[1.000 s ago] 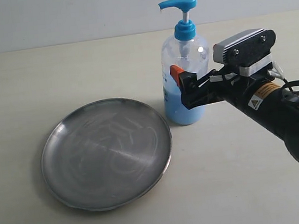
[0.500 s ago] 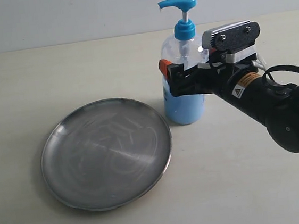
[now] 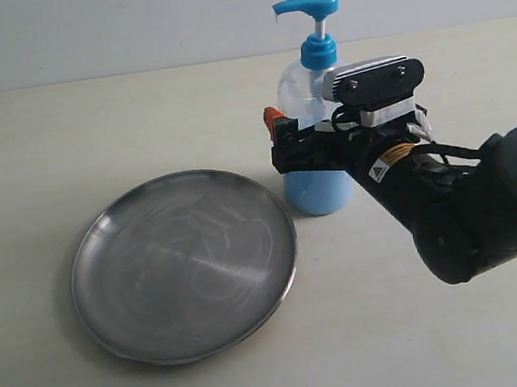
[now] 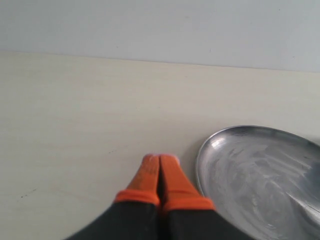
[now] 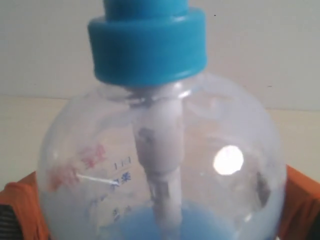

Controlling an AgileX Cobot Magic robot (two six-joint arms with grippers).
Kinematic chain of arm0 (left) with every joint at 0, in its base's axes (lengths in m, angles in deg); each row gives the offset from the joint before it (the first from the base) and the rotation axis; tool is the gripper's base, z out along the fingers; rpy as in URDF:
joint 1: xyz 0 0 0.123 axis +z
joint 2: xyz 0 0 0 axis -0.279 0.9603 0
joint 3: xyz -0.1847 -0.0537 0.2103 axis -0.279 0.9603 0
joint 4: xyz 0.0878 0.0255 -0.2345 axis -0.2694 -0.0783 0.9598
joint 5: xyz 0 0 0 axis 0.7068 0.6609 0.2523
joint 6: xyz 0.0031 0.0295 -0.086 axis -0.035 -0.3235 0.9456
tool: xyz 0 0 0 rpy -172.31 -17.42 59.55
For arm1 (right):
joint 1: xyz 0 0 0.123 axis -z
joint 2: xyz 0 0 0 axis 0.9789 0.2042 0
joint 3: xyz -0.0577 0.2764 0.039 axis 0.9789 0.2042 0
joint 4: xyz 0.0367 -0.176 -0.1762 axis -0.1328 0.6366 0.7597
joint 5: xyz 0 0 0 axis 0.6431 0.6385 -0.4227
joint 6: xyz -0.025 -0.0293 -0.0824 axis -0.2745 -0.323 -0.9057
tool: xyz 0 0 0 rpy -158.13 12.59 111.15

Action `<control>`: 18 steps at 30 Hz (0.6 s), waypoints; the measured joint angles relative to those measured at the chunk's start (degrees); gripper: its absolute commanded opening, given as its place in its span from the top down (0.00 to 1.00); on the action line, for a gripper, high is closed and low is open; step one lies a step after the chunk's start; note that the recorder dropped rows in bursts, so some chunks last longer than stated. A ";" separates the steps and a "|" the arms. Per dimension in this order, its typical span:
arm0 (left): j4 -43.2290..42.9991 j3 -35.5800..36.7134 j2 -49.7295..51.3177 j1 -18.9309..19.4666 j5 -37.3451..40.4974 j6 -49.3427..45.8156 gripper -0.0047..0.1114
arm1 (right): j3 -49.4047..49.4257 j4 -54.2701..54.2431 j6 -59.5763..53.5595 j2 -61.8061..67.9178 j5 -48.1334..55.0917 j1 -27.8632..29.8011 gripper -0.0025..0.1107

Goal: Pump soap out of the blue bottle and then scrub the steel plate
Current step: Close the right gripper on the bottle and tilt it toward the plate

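The bottle is straddled by the right gripper, its jaws spread wide on either side; contact cannot be told. The plate lies just beside the left gripper, whose fingertips are pressed together.

Cream matte tabletop; pale grey wall behind; soft even light, faint shadows.

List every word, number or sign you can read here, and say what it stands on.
Nothing reads clearly enough to quote.
On the bottle: red and blue print seen through the clear wall, too blurred to read.
On the right arm: a sticker with a warning triangle sign, no words legible.
Beside it, a yellow label: text too small to read.
On the plate: none.
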 measured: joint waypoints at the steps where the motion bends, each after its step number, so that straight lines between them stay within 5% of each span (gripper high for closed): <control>1: 0.00 0.00 0.00 0.00 0.10 0.00 0.96 | -0.65 -1.11 0.00 0.79 -0.14 -0.41 0.07; 12: 0.00 0.00 0.00 0.00 0.10 0.00 0.96 | -7.18 -9.02 -0.88 6.80 -0.47 -1.65 0.11; 14: 0.00 0.00 0.00 0.00 0.10 0.00 0.96 | -7.94 -8.73 -0.88 7.29 -0.58 -1.65 0.20; 18: 0.00 0.00 0.00 0.00 0.10 0.00 0.96 | -8.23 -8.08 -1.21 7.78 -0.91 -1.65 0.54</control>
